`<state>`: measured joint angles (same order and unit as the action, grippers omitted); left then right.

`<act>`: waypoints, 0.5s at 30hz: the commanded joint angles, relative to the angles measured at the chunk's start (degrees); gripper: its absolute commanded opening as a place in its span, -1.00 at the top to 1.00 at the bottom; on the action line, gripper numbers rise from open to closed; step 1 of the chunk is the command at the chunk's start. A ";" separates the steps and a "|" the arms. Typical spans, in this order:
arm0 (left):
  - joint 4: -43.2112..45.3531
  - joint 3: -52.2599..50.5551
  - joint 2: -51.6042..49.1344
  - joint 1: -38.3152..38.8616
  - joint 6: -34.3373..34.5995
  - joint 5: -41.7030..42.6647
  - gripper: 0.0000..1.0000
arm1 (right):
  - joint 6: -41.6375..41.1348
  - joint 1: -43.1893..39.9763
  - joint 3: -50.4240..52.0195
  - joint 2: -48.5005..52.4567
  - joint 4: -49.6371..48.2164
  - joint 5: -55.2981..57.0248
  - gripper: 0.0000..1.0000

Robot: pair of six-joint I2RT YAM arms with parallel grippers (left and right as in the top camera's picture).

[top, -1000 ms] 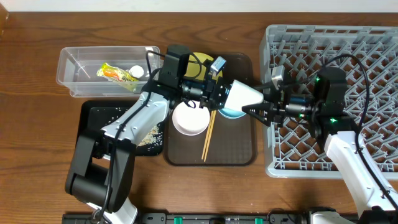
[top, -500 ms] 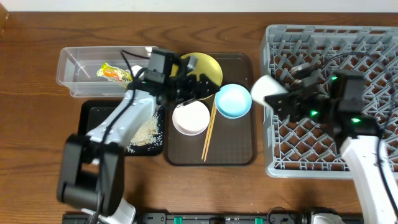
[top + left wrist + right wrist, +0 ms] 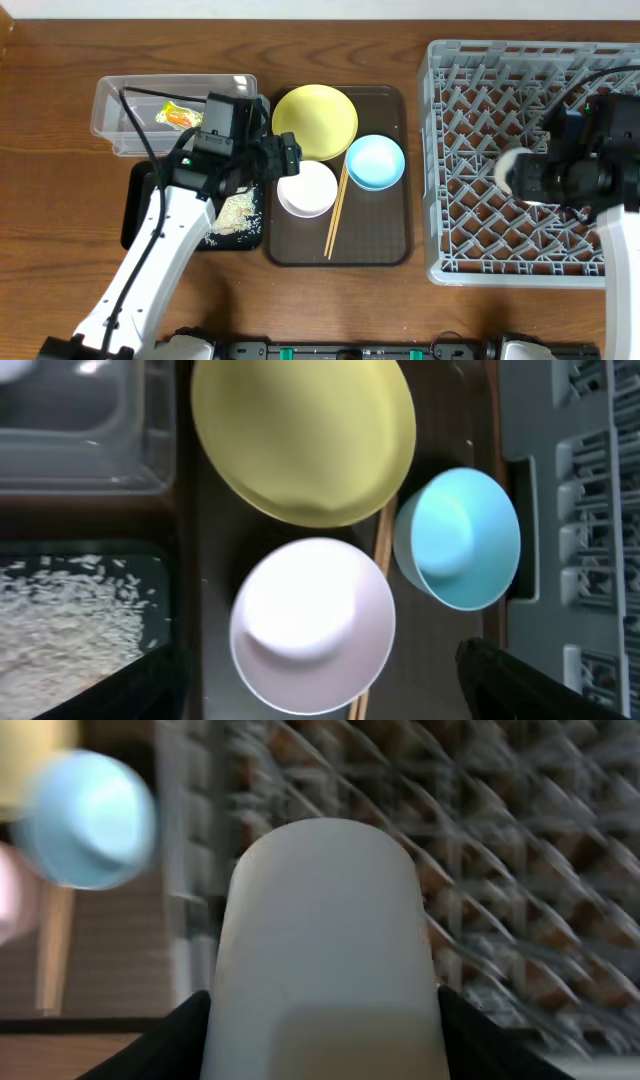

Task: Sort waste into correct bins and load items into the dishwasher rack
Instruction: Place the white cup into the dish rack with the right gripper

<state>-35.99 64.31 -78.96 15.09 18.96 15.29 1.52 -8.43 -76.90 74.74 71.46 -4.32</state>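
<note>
Cup (image 3: 325,920), small and white, sits clamped between the right gripper's (image 3: 325,1030) two fingers, over the pegged floor of the grey dishwasher rack (image 3: 500,47). Farther left, on the brown serving tray (image 3: 385,240), lie the blue bowl (image 3: 375,162), white bowl (image 3: 306,188), chopsticks (image 3: 335,215) and yellow plate (image 3: 314,120); the left gripper (image 3: 320,660) hovers above them, jaws spread wide and empty.

Upright pegs crowd the dishwasher rack (image 3: 520,60) under the right end effector (image 3: 523,177) and white cup (image 3: 325,950). Yellow plate (image 3: 314,121), blue bowl (image 3: 375,162), white bowl (image 3: 306,188) and chopsticks (image 3: 336,215) pack the brown tray (image 3: 385,245); a black tray and a clear container lie left.
</note>
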 commanded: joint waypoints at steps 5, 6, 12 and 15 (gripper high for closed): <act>-0.68 0.52 0.31 -0.09 -1.38 -2.93 -0.74 | -3.34 -4.76 -0.94 9.05 0.48 7.28 0.98; -0.83 0.52 0.31 -0.07 -1.38 -2.93 -0.74 | -3.34 -5.11 -0.94 10.12 0.13 7.28 0.98; -1.07 0.52 0.31 -0.09 -1.38 -2.93 -0.74 | -3.37 -5.53 -0.94 15.41 -2.89 3.43 0.98; -1.09 0.52 0.31 -0.07 -1.36 -2.93 -0.74 | -3.37 -5.53 -0.94 17.42 -3.89 3.41 0.97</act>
<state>-36.95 64.31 -78.87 15.09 18.15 13.13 -0.91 -13.39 -76.90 90.61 68.10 0.14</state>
